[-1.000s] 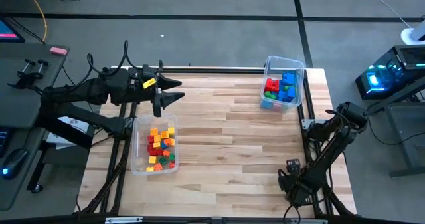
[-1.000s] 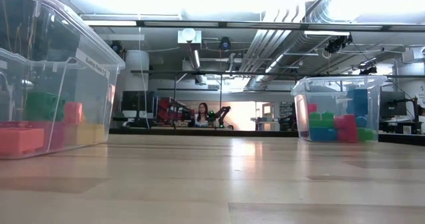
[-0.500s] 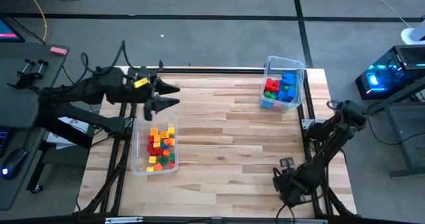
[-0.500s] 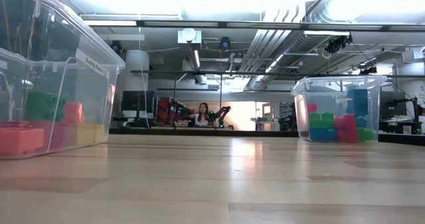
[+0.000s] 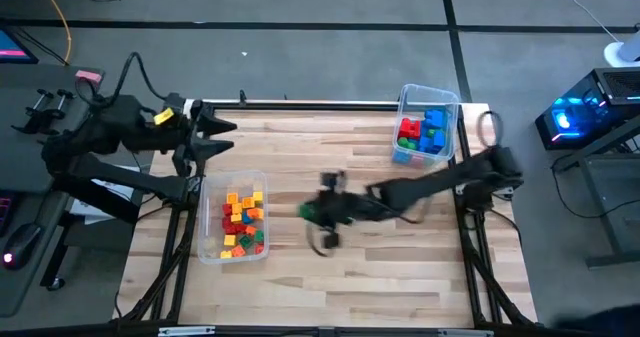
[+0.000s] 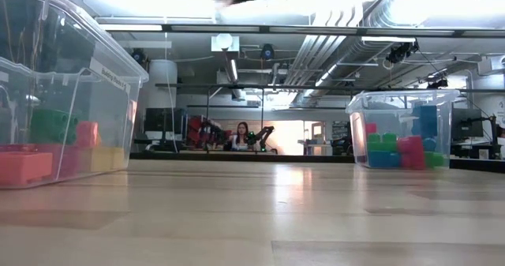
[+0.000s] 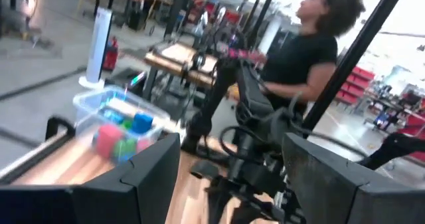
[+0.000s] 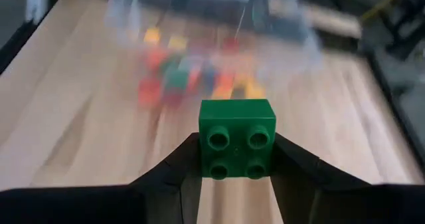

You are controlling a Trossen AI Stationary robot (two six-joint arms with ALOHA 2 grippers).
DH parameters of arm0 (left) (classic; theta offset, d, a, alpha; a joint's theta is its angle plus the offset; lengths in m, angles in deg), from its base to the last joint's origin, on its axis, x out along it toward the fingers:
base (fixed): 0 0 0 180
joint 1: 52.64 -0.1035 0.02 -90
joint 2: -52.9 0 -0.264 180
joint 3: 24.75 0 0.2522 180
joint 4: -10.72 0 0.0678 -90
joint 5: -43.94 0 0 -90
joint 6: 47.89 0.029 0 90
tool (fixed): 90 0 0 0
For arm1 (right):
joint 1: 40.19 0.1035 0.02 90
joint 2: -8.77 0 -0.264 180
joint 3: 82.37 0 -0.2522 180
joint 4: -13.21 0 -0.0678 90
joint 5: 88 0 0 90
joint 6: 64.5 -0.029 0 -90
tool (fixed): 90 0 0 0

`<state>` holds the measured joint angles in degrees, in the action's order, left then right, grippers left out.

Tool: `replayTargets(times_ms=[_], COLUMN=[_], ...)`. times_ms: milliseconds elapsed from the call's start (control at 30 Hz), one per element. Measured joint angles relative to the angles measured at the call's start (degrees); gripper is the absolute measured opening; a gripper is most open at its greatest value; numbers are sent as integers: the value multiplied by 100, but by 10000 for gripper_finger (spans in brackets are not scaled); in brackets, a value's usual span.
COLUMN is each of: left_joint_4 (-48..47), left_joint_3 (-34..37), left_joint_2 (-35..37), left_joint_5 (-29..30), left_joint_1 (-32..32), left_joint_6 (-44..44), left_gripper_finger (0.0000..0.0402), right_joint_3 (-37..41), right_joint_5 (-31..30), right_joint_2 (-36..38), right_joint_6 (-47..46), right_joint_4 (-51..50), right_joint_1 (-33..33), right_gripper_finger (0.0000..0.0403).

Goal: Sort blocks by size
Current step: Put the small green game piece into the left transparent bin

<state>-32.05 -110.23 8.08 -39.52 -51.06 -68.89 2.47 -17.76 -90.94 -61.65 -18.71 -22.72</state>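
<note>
In my right wrist camera the right gripper (image 8: 237, 159) has its fingers clamped on a green block (image 8: 237, 137), studs facing the lens, held above the worktop (image 5: 350, 267). From overhead I see that arm stretched across the middle of the worktop, with the gripper and the green block (image 5: 312, 211) between the two bins. The nearer bin (image 5: 232, 218), at the left edge, holds a heap of small blocks (image 5: 243, 219) in red, orange, yellow and green. The farther bin (image 5: 428, 124), at the back right corner, holds larger blocks (image 5: 422, 130) in red, blue and green. My left gripper (image 5: 220, 137) hangs over the back left corner of the worktop, beyond the nearer bin, its fingers apart with nothing between them. Past them, the left wrist camera shows a person (image 7: 300, 48) in a dark top standing behind the rig.
</note>
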Motion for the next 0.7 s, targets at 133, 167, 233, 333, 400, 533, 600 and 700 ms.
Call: replayTargets(times_ms=[133, 167, 233, 333, 400, 533, 600, 700], left_joint_4=[-527, -603, -686, -732, -728, -734, -734, -739], left_joint_3=[0, 0, 0, 0, 0, 0, 0, 0], left_joint_2=[49, 49, 42, 41, 49, 106, 165, 261], left_joint_5=[0, 0, 0, 0, 2, -16, -26, -28], left_joint_1=[4, 4, 4, 4, 4, 4, 4, 2], left_joint_6=[-136, -125, -89, 75, 163, 295, 376, 526], left_gripper_finger=[252, 252, 252, 252, 252, 252, 252, 252], right_joint_3=[-1213, -1545, -2235, -3185, -3750, -4670, -4998, -5343], right_joint_5=[564, 697, 921, 995, 1057, 942, 727, 546], right_joint_2=[-1121, -1392, -1916, -2636, -3073, -3743, -3949, -4053], right_joint_6=[513, 503, 496, 494, 424, 79, -32, -24], right_joint_4=[545, 605, 661, 672, 637, 431, 192, -302], right_joint_1=[-514, -590, -705, -803, -824, -812, -802, -813], right_gripper_finger=[136, 136, 136, 136, 136, 174, 228, 298])
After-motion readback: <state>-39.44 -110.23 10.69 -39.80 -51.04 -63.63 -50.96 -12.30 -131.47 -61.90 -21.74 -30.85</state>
